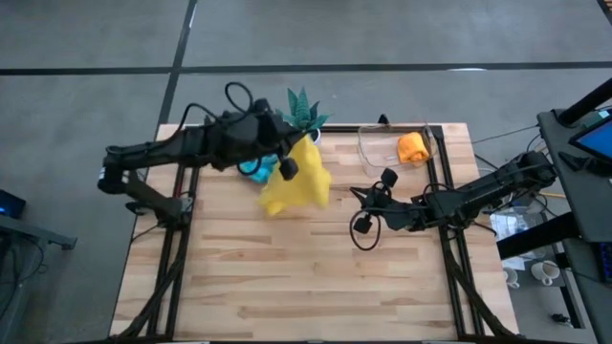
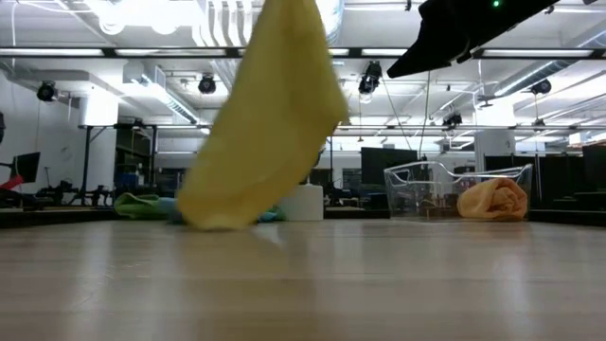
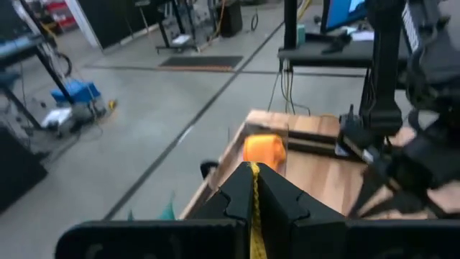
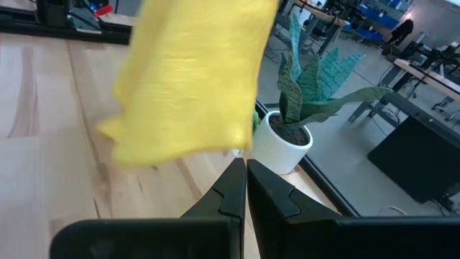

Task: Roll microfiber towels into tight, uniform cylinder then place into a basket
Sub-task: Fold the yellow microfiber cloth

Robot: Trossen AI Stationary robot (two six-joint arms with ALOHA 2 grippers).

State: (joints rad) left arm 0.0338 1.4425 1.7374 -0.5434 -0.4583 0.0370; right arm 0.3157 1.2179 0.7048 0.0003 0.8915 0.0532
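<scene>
Left hand (image 1: 286, 168) pinching the yellow towel (image 1: 296, 182), dangling it above the tabletop (image 1: 287, 277) beside the potted plant (image 1: 304, 113), right hand (image 1: 363, 225) hovering shut and empty, rolled orange towel (image 1: 412, 147) sitting inside the clear basket (image 1: 375, 153) far right.

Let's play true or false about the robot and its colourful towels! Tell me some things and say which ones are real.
1. The left end effector holds the yellow towel up off the table. True.
2. The orange towel lies on the bare table outside the basket. False: it sits rolled up inside the clear basket.
3. The right end effector is shut and holds nothing. True.
4. The potted plant has tipped over. False: it stands upright in its white pot at the far edge of the table.
5. The yellow towel is already rolled into a tight cylinder. False: it hangs loose and unrolled.
</scene>
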